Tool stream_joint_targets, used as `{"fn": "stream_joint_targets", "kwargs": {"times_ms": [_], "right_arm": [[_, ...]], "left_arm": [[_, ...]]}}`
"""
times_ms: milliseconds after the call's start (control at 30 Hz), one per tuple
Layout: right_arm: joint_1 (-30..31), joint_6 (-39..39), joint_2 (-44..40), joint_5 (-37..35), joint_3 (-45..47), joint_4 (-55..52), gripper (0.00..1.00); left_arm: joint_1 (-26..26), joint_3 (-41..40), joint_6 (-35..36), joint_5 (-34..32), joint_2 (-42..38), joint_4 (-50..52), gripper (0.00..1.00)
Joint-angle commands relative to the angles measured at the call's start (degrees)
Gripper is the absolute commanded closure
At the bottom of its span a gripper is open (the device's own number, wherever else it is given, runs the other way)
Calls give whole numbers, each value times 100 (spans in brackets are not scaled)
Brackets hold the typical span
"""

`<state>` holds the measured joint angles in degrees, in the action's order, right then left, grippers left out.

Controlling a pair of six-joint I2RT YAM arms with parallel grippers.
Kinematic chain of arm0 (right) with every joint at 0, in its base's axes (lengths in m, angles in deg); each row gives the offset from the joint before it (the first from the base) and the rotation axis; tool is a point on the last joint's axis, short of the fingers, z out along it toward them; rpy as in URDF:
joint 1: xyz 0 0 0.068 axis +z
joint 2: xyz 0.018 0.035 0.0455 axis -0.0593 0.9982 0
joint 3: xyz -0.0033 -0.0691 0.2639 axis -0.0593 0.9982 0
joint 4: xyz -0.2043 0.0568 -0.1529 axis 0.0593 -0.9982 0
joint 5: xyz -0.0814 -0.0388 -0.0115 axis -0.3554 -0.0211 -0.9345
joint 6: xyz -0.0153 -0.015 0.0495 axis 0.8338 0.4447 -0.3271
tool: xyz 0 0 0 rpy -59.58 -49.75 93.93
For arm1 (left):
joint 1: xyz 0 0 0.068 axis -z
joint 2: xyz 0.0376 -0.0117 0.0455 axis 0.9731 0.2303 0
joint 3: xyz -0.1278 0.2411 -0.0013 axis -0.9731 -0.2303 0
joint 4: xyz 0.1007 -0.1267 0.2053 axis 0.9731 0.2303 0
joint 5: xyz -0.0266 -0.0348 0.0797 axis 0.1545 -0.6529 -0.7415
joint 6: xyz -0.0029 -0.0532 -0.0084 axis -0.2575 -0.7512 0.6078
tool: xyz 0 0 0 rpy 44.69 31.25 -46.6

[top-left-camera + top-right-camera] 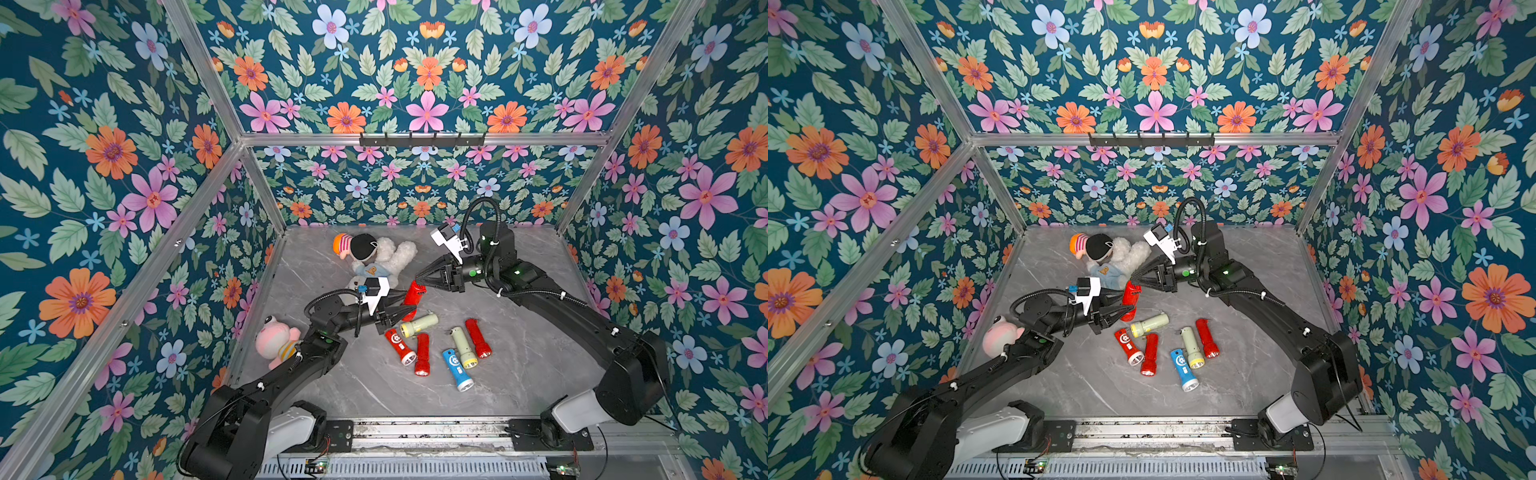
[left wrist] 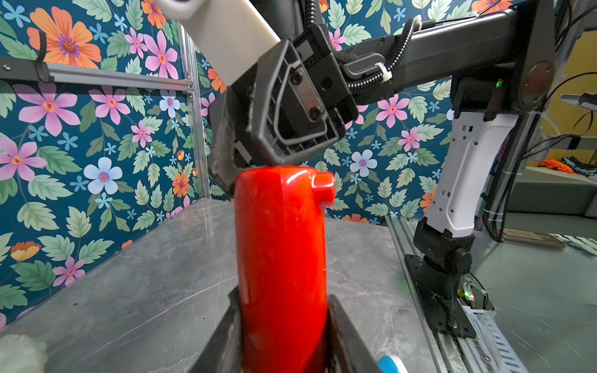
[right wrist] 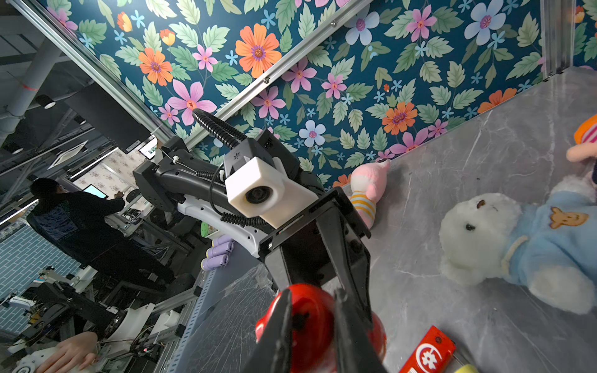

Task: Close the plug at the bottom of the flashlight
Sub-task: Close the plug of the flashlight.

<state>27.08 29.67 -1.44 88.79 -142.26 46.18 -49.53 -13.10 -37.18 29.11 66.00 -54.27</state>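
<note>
Nearest us, loose flashlights [image 1: 456, 368] lie on the table [image 1: 523, 374]. Beyond them our left gripper [image 1: 405, 311] pinches the red flashlight [image 1: 414, 293] by its near end, over mid-table. Our right gripper [image 1: 419, 277] meets its far tail end with narrowed jaws; we cannot tell whether they grip. A teddy bear [image 1: 392, 253] lies farther back.

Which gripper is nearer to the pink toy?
Left. The left gripper holds the red flashlight beyond the pink toy, toward the middle of the table; the right gripper is farther on, at that flashlight's other end.
</note>
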Motion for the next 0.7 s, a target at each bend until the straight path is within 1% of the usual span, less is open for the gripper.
{"fn": "stream_joint_targets", "kwargs": {"times_ms": [0,167,333,433,533,567,667], "right_arm": [[28,7,83,41,-6,-176,82],[27,15,145,-52,-65,-202,86],[28,186,241,-99,-337,-493,87],[27,226,295,-130,-464,-589,90],[18,260,313,-312,-568,-605,95],[16,268,304,-420,-605,-598,95],[-49,219,232,-928,-639,-418,83]], "left_arm": [[0,44,14,47,-66,-593,100],[-9,53,8,148,-88,-593,100],[-9,44,27,159,-151,-543,100],[-17,31,65,164,-208,-455,100],[-18,18,86,172,-262,-384,100],[-17,9,95,166,-283,-353,100],[-17,9,133,169,-321,-290,100]]}}
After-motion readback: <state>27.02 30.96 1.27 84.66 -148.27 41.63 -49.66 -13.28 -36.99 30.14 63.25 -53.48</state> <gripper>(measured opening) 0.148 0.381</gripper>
